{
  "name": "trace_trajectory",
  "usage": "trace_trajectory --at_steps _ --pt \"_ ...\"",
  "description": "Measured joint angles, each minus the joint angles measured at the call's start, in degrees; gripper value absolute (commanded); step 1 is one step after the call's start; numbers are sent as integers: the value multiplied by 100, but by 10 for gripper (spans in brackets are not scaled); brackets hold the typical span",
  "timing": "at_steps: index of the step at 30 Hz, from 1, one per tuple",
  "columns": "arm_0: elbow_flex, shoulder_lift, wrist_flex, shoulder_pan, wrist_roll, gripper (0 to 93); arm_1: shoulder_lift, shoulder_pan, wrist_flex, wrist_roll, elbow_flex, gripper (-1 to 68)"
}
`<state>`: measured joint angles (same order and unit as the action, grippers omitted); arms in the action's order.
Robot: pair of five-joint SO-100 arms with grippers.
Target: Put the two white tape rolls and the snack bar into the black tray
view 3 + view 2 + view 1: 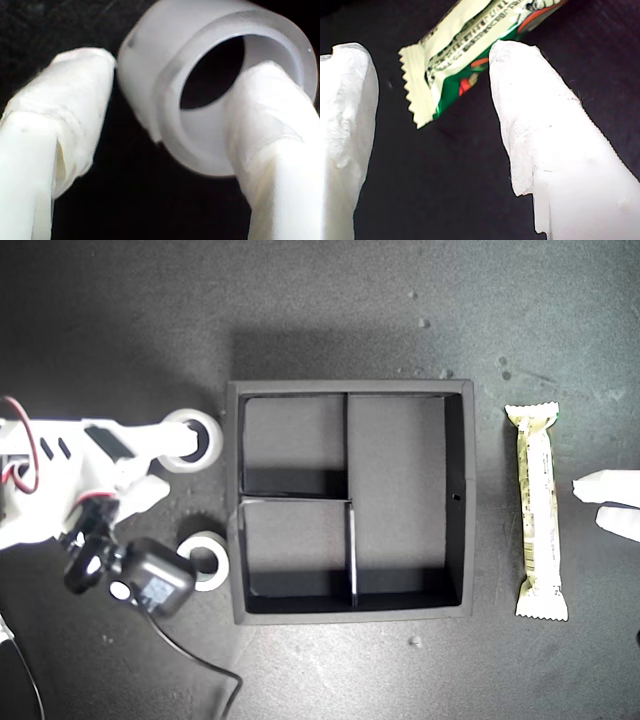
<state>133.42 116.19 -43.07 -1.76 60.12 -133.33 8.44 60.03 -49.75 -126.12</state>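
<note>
Sitting mid-bench point(330, 300), the black tray point(456, 510) shows all three compartments bare: two small ones toward the exterior view's left, one long one toward its right. Dark open bench runs along every side of the tray, widest above it and toward the exterior view's upper left. A few pale specks lie on the bench above and below the tray.

Snack bar point(536, 512) lies flat well to the exterior view's right of the tray, parallel to the tray's right wall and clear of it, crimped ends pointing up and down the picture. Nothing lies between bar and tray.

Larger tape roll point(205, 425) lies flat just beside the tray's left wall, near its upper corner. Smaller tape roll point(210, 560) lies lower on the same side, also just beside the wall. A black camera module point(152, 578) with its cable point(205, 665) partly overlaps this roll in the exterior view.

My first gripper point(432, 125) enters at the exterior view's right edge, level with the bar's middle, and only its white tips show there. Jaws stand wide apart; nothing is held. In the first wrist view the bar's zigzag end sits between the fingers point(540, 130), one tip close beside the wrapper; contact cannot be told.

My second gripper point(170, 105) is parted, one finger point(265, 125) inside the larger roll's hollow, the other outside the wall. Whether it pinches the wall cannot be told.
</note>
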Motion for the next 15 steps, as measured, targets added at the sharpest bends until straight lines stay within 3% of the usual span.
trace_trajectory --at_steps 9,15 --pt "-431 -1020 -88 193 0 148 0 123 0 -9 -53 146" --pt "-817 -1758 -141 571 9 34 396 334 0 -9 0 171"
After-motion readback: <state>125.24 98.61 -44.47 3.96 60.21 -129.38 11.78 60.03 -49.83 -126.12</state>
